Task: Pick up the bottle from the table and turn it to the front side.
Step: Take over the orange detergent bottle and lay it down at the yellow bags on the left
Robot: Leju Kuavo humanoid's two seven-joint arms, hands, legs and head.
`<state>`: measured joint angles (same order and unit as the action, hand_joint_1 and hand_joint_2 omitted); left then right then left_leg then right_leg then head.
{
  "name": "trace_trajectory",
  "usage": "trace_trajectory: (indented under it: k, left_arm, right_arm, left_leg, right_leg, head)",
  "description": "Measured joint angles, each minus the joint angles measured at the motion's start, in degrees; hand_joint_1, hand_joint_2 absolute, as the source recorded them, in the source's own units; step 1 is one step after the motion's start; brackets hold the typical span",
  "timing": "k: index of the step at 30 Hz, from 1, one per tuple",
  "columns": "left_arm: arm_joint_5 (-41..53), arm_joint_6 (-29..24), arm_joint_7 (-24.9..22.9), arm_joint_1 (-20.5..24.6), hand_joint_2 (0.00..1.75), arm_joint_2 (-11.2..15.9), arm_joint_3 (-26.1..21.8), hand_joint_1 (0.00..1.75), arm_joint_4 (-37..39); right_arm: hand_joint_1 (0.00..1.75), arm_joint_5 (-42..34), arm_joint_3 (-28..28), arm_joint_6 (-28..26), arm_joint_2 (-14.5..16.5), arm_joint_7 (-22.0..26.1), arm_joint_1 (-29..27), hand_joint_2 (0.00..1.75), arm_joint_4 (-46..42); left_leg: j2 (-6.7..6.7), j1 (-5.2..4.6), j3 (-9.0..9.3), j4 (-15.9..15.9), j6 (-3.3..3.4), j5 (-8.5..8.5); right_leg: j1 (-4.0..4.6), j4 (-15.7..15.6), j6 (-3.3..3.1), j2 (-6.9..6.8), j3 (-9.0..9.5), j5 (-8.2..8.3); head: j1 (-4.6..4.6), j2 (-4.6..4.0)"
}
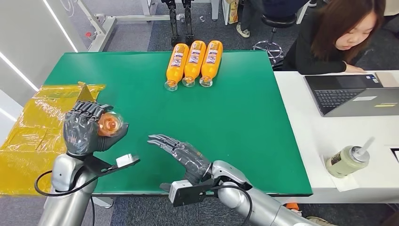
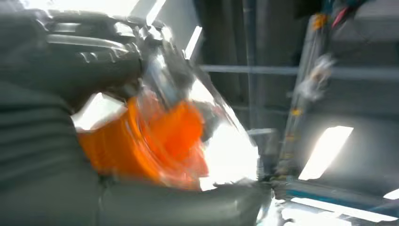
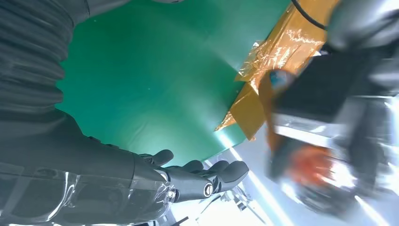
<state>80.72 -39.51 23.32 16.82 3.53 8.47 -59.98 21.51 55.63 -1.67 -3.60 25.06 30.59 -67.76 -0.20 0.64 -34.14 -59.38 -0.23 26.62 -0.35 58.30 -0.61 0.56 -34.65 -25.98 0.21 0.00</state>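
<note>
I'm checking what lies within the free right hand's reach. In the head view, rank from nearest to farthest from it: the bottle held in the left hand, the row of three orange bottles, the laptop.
From the right hand:
1. Held bottle, beside it in the left hand.
2. Row of three orange bottles, at the table's far edge.
3. Laptop, on the white desk at far right.

No legible txt; labels on three orange bottles (image 1: 194, 63) too small.
</note>
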Motion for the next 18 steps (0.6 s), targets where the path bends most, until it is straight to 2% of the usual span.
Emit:
trace_trajectory:
  k: [3, 6, 8, 14, 18]
  left_arm:
    - [7.2, -0.1, -8.8, 1.5, 1.75, 1.2, 0.7, 1.75, 6.1]
    - [8.7, -0.1, -15.7, 3.9, 1.75, 3.0, 4.6, 1.75, 13.3]
    - [9.0, -0.1, -17.9, 4.9, 1.75, 4.0, 7.4, 1.75, 16.8]
    - [9.1, 0.4, -20.4, 7.4, 1.75, 5.4, 12.4, 1.75, 24.4]
    - [9.0, 5.2, -26.4, 11.0, 1.75, 6.5, 18.9, 1.75, 33.0]
  right_arm:
    - [0.0, -0.7, 0.0, 0.5, -0.2, -0.2, 0.1, 1.75, -0.6]
    - [0.0, -1.3, 0.0, 0.8, -0.4, -0.2, 0.2, 1.75, -0.8]
    - [0.0, -1.6, 0.0, 0.9, -0.5, -0.2, 0.4, 1.75, -0.8]
    - [0.0, -2.0, 0.0, 1.0, -0.7, 0.2, 0.4, 1.75, -0.8]
    - [0.0, -2.6, 0.0, 0.9, -1.1, 0.9, 0.3, 1.75, -0.8]
  left_leg:
    - [0.11, -0.01, 0.01, 0.0, 0.0, 0.0]
    - [0.05, -0.01, -0.01, 0.0, 0.0, 0.01]
    - [0.09, 0.0, -0.01, 0.0, 0.0, 0.01]
    - [0.11, -0.01, -0.03, 0.0, 0.0, 0.01]
    - [0.09, 0.0, -0.02, 0.0, -0.01, 0.0]
  right_leg:
    - [0.0, 0.0, 0.0, 0.12, -0.03, 0.01]
    - [0.0, 0.0, 0.0, 0.07, -0.03, 0.01]
    - [0.0, 0.0, 0.0, 0.11, -0.05, 0.01]
    - [0.0, 0.0, 0.0, 0.11, -0.07, 0.01]
    - [0.0, 0.0, -0.02, 0.09, -0.06, 0.02]
  head:
    - [0.0, 0.0]
    - [0.01, 0.0]
    - [-0.01, 0.0]
    - [0.0, 0.0]
    - [0.0, 0.0]
